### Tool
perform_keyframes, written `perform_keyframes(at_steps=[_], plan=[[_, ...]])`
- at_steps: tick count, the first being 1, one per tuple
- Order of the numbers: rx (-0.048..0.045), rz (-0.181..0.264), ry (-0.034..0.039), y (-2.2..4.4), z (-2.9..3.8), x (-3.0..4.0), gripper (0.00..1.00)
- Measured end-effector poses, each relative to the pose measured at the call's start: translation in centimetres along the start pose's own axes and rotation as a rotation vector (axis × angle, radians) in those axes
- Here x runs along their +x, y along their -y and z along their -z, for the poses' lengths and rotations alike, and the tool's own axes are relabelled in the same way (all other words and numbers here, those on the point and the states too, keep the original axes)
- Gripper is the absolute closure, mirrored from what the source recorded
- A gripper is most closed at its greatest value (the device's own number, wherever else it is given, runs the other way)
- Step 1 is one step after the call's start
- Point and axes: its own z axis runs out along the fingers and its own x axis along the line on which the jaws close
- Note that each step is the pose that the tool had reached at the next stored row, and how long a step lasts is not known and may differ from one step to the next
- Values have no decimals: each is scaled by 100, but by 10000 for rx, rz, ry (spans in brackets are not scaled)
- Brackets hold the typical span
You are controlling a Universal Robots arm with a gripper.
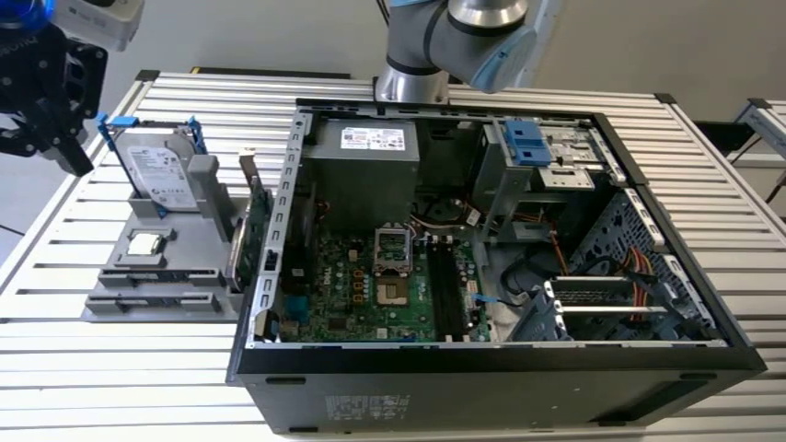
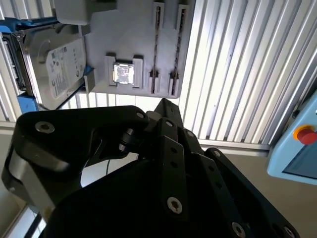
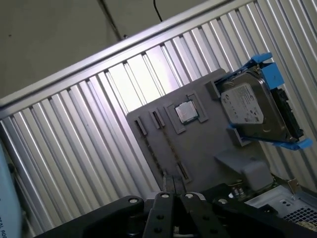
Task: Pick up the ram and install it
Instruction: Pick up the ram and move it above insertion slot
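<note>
The gripper hangs in open air at the exterior view's left, above the outer edge of the ribbed desk. It is apart from everything on the desk. In both wrist views its fingers are pressed together at the tips, with nothing seen between them.

Under it lies a grey holder, set near the desk's edge. A silver hard drive with blue clips stands upright at the holder's far end, the tallest thing there. A square processor chip sits flat in a pocket beside it.

In the second wrist view, two narrow slots run side by side past the chip. The ram seems to be the thin dark strip on edge in the slot nearer the chip, though it cannot be told for sure. The room above these slots is clear.

A green card stands on edge between the holder and the wall of the open computer case. Inside the case, long black sockets lie just beside the processor socket, with cables and a drive cage towards the exterior view's right. The arm rises behind the case's far wall.
</note>
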Motion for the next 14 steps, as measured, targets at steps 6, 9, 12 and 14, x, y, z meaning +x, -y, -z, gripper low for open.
perform_keyframes(at_steps=[6, 9, 12, 14], plan=[[-5, 558, -38, 1, 0, 0, 100], [3, 840, -81, 0, 0, 0, 100], [10, 1109, -123, 0, 0, 0, 100], [14, 1288, -145, 0, 0, 0, 100]])
